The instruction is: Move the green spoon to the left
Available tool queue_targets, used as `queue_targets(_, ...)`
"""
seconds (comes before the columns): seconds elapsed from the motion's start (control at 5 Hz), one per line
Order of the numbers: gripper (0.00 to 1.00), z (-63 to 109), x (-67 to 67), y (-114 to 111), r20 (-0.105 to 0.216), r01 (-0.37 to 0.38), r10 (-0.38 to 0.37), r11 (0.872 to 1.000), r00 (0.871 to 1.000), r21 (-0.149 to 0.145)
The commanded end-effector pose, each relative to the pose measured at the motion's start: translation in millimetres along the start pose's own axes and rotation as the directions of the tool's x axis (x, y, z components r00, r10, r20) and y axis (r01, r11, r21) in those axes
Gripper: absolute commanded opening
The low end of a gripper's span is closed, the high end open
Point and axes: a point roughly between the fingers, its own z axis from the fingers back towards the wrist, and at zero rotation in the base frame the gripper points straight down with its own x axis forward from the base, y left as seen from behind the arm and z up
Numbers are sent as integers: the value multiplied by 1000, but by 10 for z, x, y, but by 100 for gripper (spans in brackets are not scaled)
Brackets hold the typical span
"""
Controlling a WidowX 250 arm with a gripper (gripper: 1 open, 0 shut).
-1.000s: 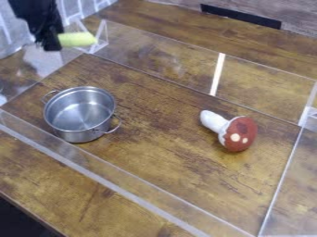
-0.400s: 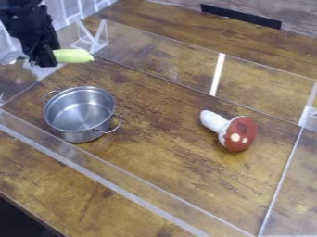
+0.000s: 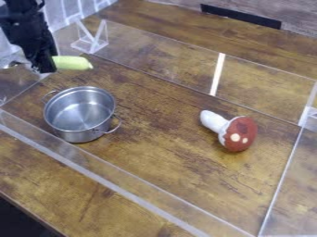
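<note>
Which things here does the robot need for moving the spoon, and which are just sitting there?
For the job:
- pale yellow-green plastic-handled spoon
- black pincer, shut on the spoon

Just lying about:
- round silver metal pot
- red-capped toy mushroom
- clear plastic walls

No legible text, label, brand, number or sign appears anywhere in the camera view. No surface in view carries readable markings.
</note>
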Motion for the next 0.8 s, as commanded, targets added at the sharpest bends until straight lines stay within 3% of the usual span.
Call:
queue_targets(0.0, 0, 123, -59, -94, -13, 9, -10, 999, 1000, -34)
queue_targets(0.4, 0, 71, -159, -187, -14, -44, 44, 999, 999, -6)
queue_targets(0.6, 0, -19, -190, -230, -32, 1, -1, 1000, 999, 5)
